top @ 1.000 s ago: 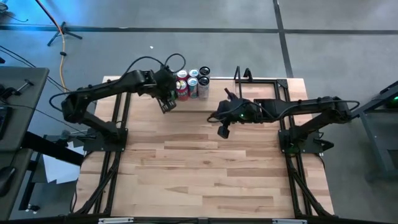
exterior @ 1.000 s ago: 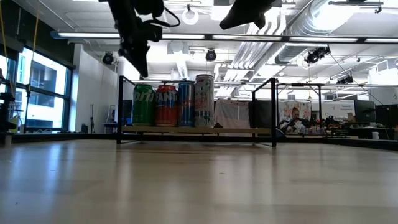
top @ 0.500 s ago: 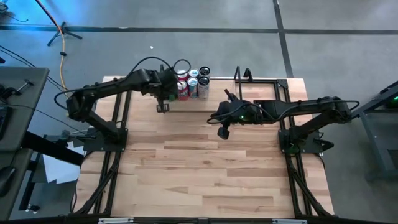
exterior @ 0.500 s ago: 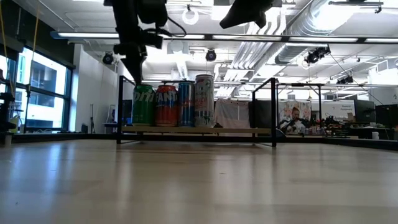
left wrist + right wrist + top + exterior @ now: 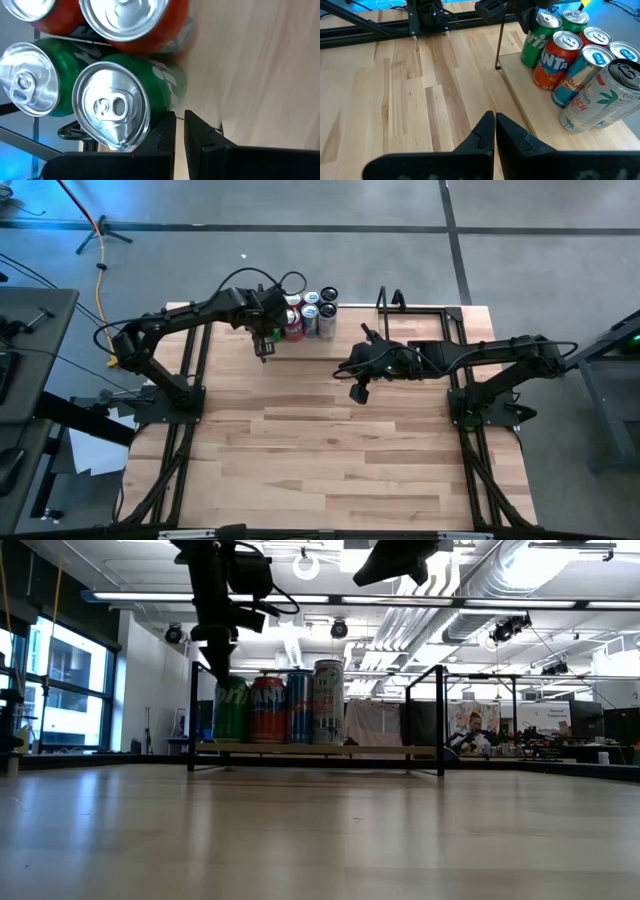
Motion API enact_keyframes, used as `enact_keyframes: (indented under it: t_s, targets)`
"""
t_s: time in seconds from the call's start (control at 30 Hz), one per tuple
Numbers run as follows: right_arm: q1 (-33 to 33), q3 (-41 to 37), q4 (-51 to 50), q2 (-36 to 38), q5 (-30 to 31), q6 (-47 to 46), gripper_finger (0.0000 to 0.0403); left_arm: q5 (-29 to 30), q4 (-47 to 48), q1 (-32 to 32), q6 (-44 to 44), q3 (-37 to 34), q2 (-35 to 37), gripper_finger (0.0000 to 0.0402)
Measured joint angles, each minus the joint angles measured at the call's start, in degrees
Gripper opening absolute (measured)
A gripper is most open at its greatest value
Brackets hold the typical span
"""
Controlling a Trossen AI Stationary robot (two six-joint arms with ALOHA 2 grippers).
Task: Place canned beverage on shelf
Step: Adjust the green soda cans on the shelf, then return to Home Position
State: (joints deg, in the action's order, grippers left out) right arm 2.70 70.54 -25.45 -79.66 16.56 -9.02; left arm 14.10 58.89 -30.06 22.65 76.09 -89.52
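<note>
Several cans stand in two rows at the left end of the shelf [image 5: 320, 749]: green [image 5: 231, 708], orange [image 5: 267, 708], blue [image 5: 299, 706] and a tall white one [image 5: 328, 700] in front. My left gripper [image 5: 218, 668] hangs shut, pointing down, at the shelf's left front corner beside the front green can [image 5: 116, 106]. Its tips are about level with that can's top. My right gripper [image 5: 358, 392] is shut and empty above the table, right of the cans, and shows in its own wrist view [image 5: 495, 125]. My left gripper stands with the outer side of one finger [image 5: 166, 131] close beside the front green can's upper wall [image 5: 159, 97], fingers pointing down from above. Whether the finger touches the can I cannot tell. The can stands upright on the shelf.
A black wire upright [image 5: 192, 715] rises at the shelf's left end, close to my left gripper, and another [image 5: 440, 720] at the right end. The right part of the shelf board [image 5: 530, 100] is bare. Open tabletop [image 5: 330, 450] lies on the near side.
My left gripper has sunk toward the front green can and rolled about its own axis, staying shut. The cans have kept their places.
</note>
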Motion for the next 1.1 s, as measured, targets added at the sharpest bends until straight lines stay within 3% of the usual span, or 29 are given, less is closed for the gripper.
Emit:
enact_keyframes:
  t_s: [0.33,0.63,0.9,1.1]
  targets:
    - [0.0,0.0,0.0,0.0,0.0,0.0,0.0000,0.4,-0.5,-1.5,0.2,0.0,0.1,0.0000]
    - [0.0,0.0,0.0,0.1,0.0,3.1,0.0000,-5.6,-0.1,0.9,-1.8,0.8,3.8,0.0000]
    - [-1.3,-0.1,-1.7,9.0,7.4,5.5,0.0000,-19.4,-3.9,1.2,-10.6,2.1,16.2,0.0000]
    - [-1.8,-0.1,-5.7,17.3,6.9,5.0,0.0000,-25.6,-19.3,3.9,-16.8,-2.2,28.3,0.0000]
